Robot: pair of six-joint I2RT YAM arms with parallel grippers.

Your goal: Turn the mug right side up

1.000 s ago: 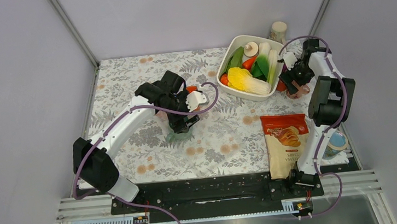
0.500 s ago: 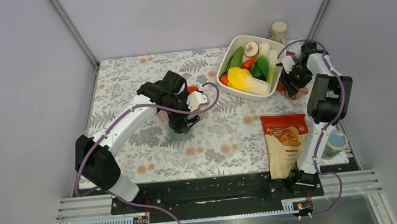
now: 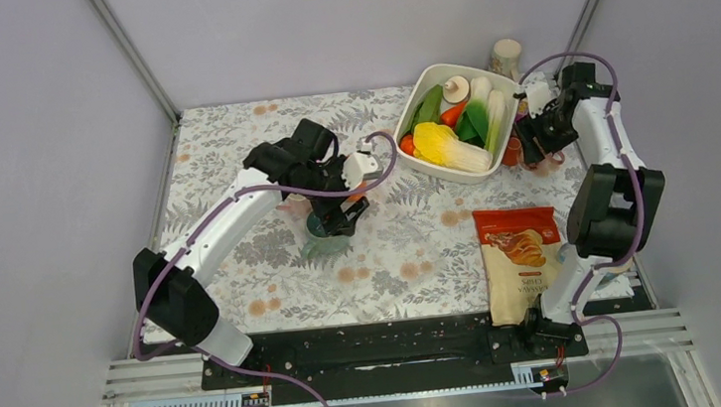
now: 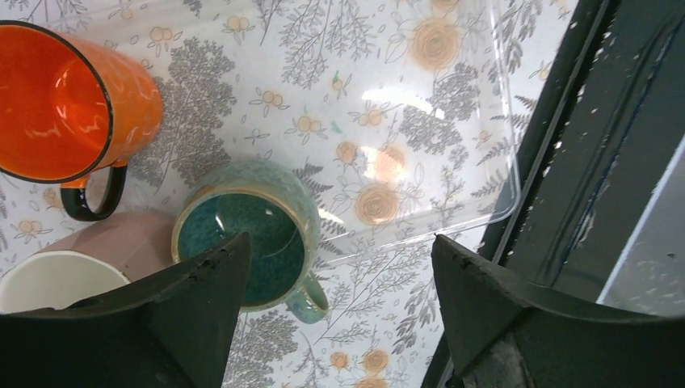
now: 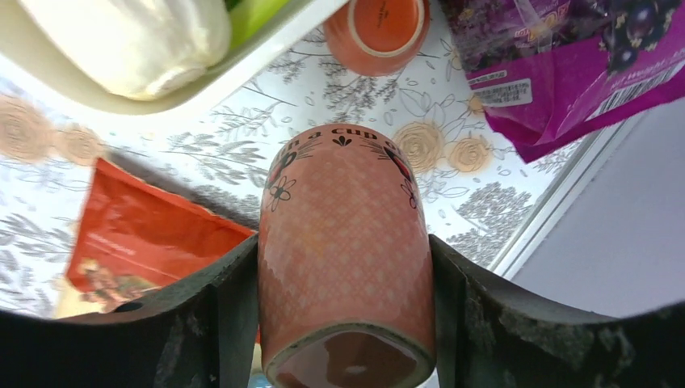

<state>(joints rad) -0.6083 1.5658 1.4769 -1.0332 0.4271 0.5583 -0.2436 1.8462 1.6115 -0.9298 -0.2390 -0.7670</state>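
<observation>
Far right of the table, the right gripper (image 5: 346,275) is clamping the pink mug (image 5: 343,218) across its body. The mug's long axis is running straight out along the fingers, with the recessed base facing the wrist and the rim aiming down at the floral cloth (image 5: 363,113) (so it is reading as upside down). Room is looking tight, with the cream dish (image 5: 266,50), a small orange cup (image 5: 378,24) and a purple packet (image 5: 565,65) crowding close. The left gripper (image 4: 338,250), jaws wide apart, is hovering over a teal mug (image 4: 242,234), well away.
</observation>
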